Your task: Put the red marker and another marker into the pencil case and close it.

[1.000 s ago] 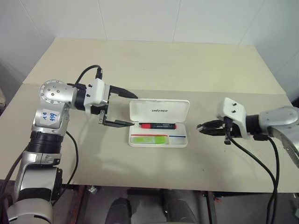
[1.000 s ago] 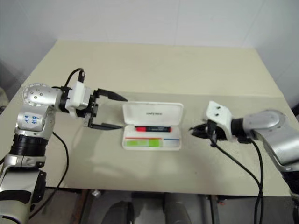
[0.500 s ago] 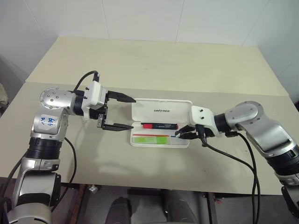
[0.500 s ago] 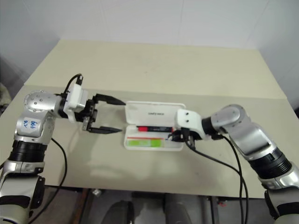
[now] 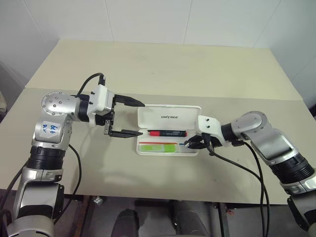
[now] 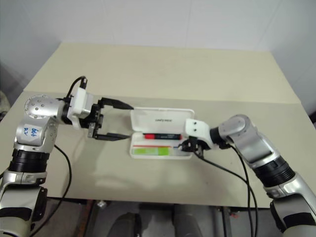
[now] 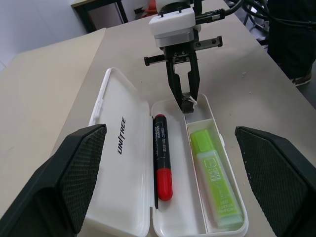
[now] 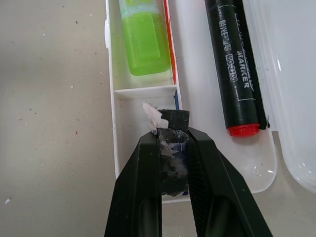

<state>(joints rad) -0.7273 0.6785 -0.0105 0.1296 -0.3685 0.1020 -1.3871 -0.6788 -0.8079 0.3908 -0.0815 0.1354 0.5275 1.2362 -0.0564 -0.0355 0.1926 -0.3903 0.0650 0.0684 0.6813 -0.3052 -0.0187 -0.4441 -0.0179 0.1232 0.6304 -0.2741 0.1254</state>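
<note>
The white pencil case (image 5: 154, 114) lies open at the table's middle, its lid tipped back. The red marker (image 5: 168, 133) rests in the rear trough, red cap toward my left arm. In the front compartment lies the light-green marker (image 5: 159, 147). My left gripper (image 5: 142, 118) hangs open just left of the case, its fingers (image 7: 74, 168) spread wide at either side of it. The right gripper (image 5: 189, 143) is shut, and its tip (image 8: 169, 118) dips into the small right-end compartment, beside the divider and apart from both markers.
The beige table (image 5: 163, 74) stretches far behind the case, with a seam running across it. Its front edge (image 5: 163, 197) lies close below the case. A black cable (image 5: 237, 163) trails from my right wrist over the table.
My right gripper has swung in from the right of the case and lowered its shut tip into the tray's right end. The left gripper has stayed in place, open.
</note>
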